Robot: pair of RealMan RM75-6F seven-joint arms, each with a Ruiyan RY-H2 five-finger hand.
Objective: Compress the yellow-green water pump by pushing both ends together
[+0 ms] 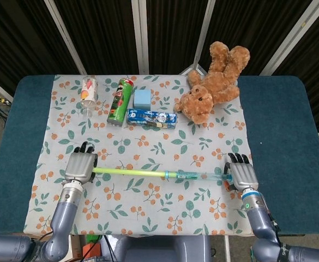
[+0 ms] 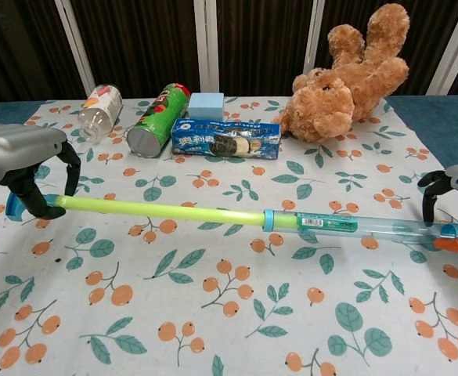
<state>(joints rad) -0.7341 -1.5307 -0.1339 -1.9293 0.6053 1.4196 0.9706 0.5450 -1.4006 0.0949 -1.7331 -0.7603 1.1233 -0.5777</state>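
We held the water pump (image 2: pixel 236 217) low over the cloth, left hand (image 2: pixel 27 168) gripping its rod end, right hand (image 2: pixel 454 205) apparently clasping the barrel end; off-axis pushing risked jamming.

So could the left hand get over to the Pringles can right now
Probably not as things stand. The left hand grips the plunger end of the water pump, so it would have to let go first. Otherwise the tablecloth between it and the Pringles can lies bare, with nothing blocking the way.
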